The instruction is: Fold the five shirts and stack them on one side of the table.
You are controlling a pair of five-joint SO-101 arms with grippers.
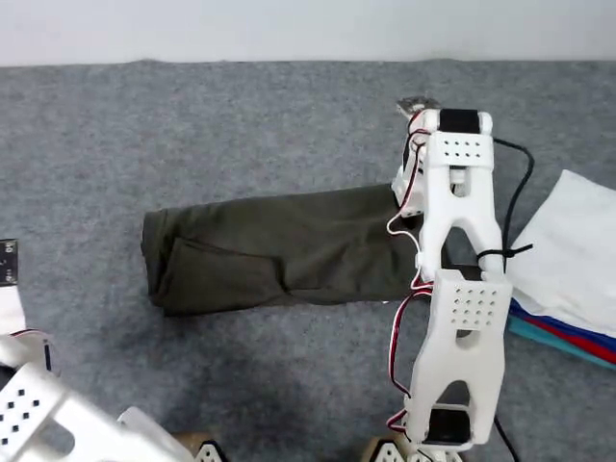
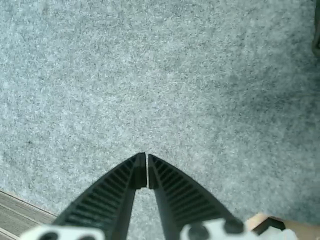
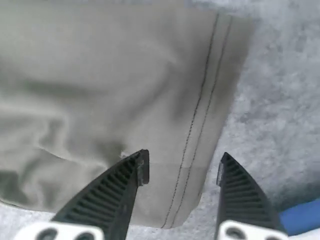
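Grey table [image 1: 241,125] bears olive shirt [image 3: 100,85] beneath right gripper [image 3: 183,160] (jaws apart).

This looks to me like a robotics lab bench, not a home. A grey felt mat [image 1: 289,106] covers the whole tabletop beneath my left gripper [image 2: 147,159], and on the side nearest my base it ends at a strip of pale wood [image 2: 20,215]. Far ahead of the gripper the mat meets a bare white wall [image 1: 289,29]. My right arm [image 1: 462,298] is plain white printed plastic, with red and white wires [image 1: 397,337] running exposed along it.
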